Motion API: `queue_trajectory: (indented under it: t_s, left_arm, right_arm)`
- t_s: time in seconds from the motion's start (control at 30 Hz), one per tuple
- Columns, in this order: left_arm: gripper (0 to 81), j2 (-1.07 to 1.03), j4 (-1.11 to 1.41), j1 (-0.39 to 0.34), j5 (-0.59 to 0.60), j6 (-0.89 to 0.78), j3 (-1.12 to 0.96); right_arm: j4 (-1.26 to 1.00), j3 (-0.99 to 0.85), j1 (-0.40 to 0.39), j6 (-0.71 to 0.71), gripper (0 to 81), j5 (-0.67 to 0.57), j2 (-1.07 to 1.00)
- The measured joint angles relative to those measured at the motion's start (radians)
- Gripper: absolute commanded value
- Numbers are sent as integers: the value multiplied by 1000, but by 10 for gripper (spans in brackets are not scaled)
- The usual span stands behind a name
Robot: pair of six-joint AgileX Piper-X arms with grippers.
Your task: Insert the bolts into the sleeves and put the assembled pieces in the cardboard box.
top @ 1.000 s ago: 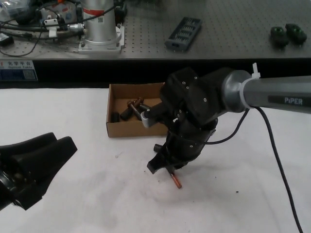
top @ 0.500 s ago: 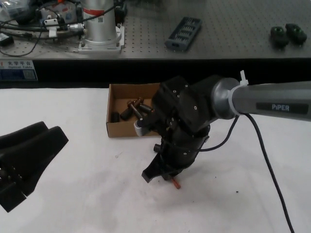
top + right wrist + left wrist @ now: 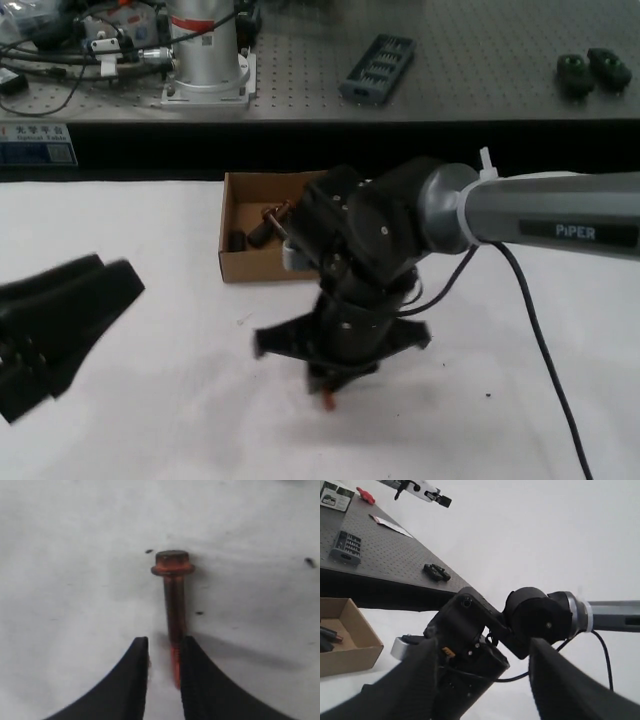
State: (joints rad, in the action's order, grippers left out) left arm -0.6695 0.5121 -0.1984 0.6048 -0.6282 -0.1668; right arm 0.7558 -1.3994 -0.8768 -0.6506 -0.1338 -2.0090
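The right jaws stand narrow and push 1 copper-coloured bolt [image 3: 172, 595] without gripping it. In the right wrist view the shank runs out from between the 2 black fingers [image 3: 131, 680], lying against the inner edge of 1 of them, and the flanged head is the part farthest from the jaws. In the high view these jaws point down at the white table [image 3: 150, 410], and the bolt [image 3: 328, 402] sticks out just below them. I cannot tell whether its head touches the table.

The left jaws are spread wide and hold nothing. In the high view they hang well to the left of the right jaws, above the table. In the left wrist view their 2 fingers [image 3: 417, 680] frame the right arm's black wrist housing [image 3: 470, 630], which sits farther off beyond the gap.

The cardboard box [image 3: 240, 265] sits on the table beyond the right jaws and a little to their left, farther from the left jaws than from the right. The right arm's wrist stands in front of its near right corner. Inside it lie several dark sleeves with bolts [image 3: 265, 225] in them, bunched together. The left wrist view shows 1 corner of the box [image 3: 350, 655], off to the side of the left jaws.
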Motion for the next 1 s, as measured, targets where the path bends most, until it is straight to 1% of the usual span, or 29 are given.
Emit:
queue_trajectory:
  t_s: [0.1,0.23,0.33,0.43,0.5,0.57,0.63,0.7,0.73,0.77,0.83,0.93,0.97,1.0]
  left_arm:
    - [401,0,0,0,5,-8,-37]
    - [401,0,0,0,5,-8,-67]
    - [401,0,0,0,14,-8,-79]
    - [401,0,-44,0,20,-8,-84]
    - [401,0,-108,0,15,-8,-87]
    - [401,0,-146,0,11,-8,-87]
    - [401,0,-203,0,-3,-8,-87]
    - [401,0,-219,0,-14,-8,-87]
    - [401,0,-227,0,-30,-8,-87]
    - [401,0,-233,0,-79,22,-87]
    - [401,-4,-249,0,-138,77,-87]
    - [401,-15,-278,0,-155,89,-87]
    - [401,-16,-292,0,-158,89,-87]
    - [401,-16,-294,0,-158,89,-87]
  right_arm:
    - [-52,-11,-39,-86,178,5,9]
    - [-80,-14,-72,-128,178,50,9]
    - [-78,-14,-85,-108,178,77,9]
    - [-77,-15,-72,-37,178,95,9]
    - [-77,-15,-40,76,178,115,9]
    - [-72,-15,4,239,178,134,16]
    - [-67,-15,68,408,178,153,23]
    - [-68,-18,129,542,178,143,25]
    - [-65,-17,188,659,178,100,25]
    - [-61,-17,212,717,182,81,25]
    - [-49,-17,238,816,209,50,25]
    - [-39,-17,241,943,291,25,25]
    - [-39,-17,238,973,308,21,25]
    - [-38,-17,235,1002,308,19,25]
